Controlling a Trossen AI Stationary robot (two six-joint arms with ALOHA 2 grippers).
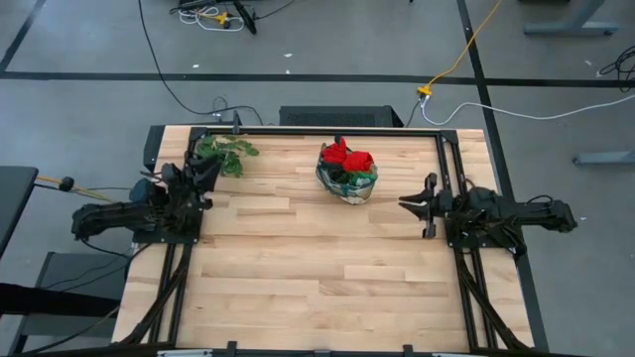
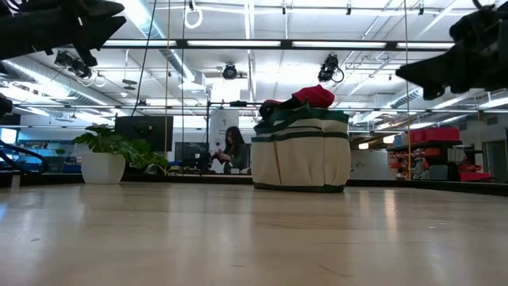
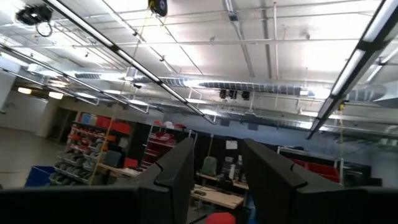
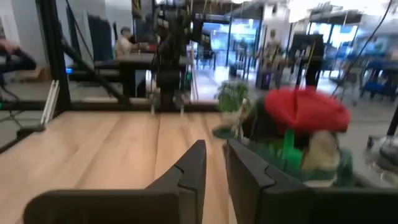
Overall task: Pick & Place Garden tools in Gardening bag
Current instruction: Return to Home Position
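Gardening bag (image 2: pixel 302 163): 1 soft round bag with a pale fabric wall and dark green bands at rim and base. It stands upright on the far half of the table (image 1: pixel 298 268), about midway across. Red gloves (image 1: pixel 348 157): bunched on top of the contents, rising above the rim. Dark and green items lie beneath them inside (individual tools cannot be told apart).

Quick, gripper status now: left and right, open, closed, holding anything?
Left gripper: open, holding nothing.
Right gripper: open by only a narrow gap, holding nothing.
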